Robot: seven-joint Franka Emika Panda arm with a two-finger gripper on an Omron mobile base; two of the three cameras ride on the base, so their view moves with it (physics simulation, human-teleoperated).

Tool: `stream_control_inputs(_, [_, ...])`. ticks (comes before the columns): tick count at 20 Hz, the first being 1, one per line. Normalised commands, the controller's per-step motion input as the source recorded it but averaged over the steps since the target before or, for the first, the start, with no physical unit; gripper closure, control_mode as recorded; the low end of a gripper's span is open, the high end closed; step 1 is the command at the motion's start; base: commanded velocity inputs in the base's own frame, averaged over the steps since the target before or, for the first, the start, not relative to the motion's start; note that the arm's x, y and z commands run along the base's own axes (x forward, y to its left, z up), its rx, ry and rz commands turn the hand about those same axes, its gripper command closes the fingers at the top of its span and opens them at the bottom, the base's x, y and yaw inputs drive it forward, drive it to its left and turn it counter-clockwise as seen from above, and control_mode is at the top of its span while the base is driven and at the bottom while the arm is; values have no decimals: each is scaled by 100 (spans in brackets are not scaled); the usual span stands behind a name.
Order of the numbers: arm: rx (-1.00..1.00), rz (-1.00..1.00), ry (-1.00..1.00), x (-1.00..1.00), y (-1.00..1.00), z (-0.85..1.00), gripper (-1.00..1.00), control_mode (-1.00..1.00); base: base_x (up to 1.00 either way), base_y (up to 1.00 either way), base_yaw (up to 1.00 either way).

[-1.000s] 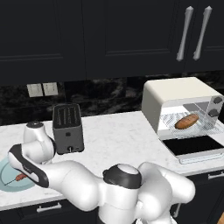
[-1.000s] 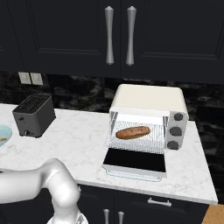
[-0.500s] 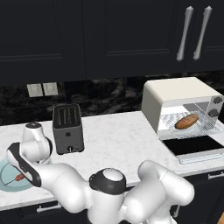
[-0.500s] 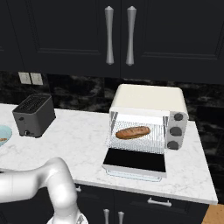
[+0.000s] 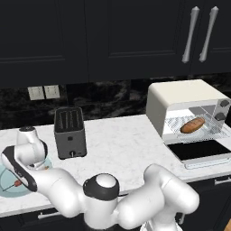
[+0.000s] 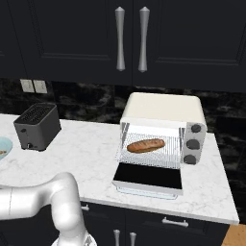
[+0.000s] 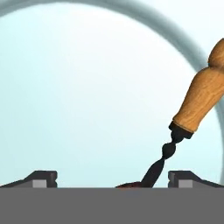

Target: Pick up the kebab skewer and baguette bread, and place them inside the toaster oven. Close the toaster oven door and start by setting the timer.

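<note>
While hanging low over the pale blue plate (image 7: 175, 31), tool (image 7: 116, 178) wide open, gripping nothing. Two dark tips well apart at the bottom of the hand view, one on each side. Between them, the kebab skewer (image 7: 197, 103), lying on the plate. Light brown wooden handle up toward the right in that view, thin dark twisty stick running down from it, closer to the right tip. A little bit of red-brown right at the bottom edge. Cannot tell if either tip touches the stick.

From the left base view, plate (image 5: 8, 186) at the far left of the white marble surface (image 5: 122, 144), with the skewer (image 5: 17, 183) on it and the white arm bent down over it. Dark grey toaster (image 5: 70, 131) just behind the plate.

Far off on the right, cream toaster oven (image 5: 180, 97) with its door (image 5: 200, 153) folded down flat, dark glass facing up. Inside, on the wire rack, the baguette bread (image 5: 192, 125), golden brown, lying on its side. Three round knobs (image 6: 194, 143) in a column at the oven's right.
</note>
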Motion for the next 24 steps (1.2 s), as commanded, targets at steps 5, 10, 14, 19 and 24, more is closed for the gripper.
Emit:
stream_control_inputs(5, [-6, 0, 3, -10, 2, -30, 100, -100, 0, 0, 0])
stream_control_inputs(10, [-8, -1, 0, -45, -32, -35, 100, -100, 0, 0, 0])
stream_control_inputs(14, [-1, -4, 0, -41, -60, 7, 100, -100, 0, 0, 0])
stream_control_inputs(19, [0, -8, -2, -49, -100, 50, 100, -100, 0, 0, 0])
stream_control_inputs(24, [5, -11, -14, -37, -100, 72, 100, -100, 0, 0, 0])
